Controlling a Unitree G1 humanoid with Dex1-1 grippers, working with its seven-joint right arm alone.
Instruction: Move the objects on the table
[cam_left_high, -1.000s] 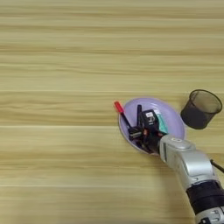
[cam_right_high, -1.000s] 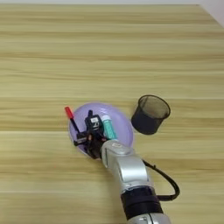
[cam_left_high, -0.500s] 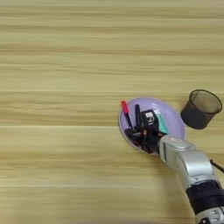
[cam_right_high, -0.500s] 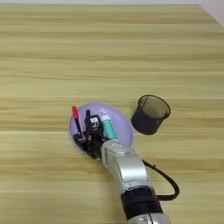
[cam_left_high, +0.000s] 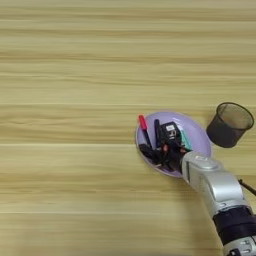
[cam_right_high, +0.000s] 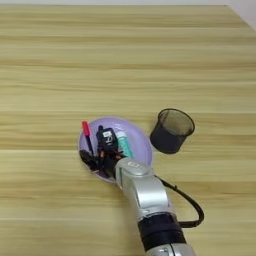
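Your right gripper sits low over the near-left part of the lilac bowl, its silver forearm reaching in from the bottom right. The black fingers lie inside the bowl among the dark items there, and you cannot tell from either view whether they are spread or closed, or whether they have hold of anything. They look to be touching or just above the bowl's contents, close to the lower end of the red-capped pen.

Take the bowl as your landmark. Inside it, along its left side, lies the thin black pen with red cap, the red cap pointing toward the far rim and the body running back toward the gripper. Just to the right of it lies a black pen, roughly parallel. Right of that, above the bowl's middle, is a small black block-shaped part of your gripper with a pale label. Further right in the bowl is the white-and-teal tube, lying slanted with its near end under the forearm.

The black mesh cup stands upright on the table just to the right of the bowl, apart from it, its opening facing up and nothing visible inside.
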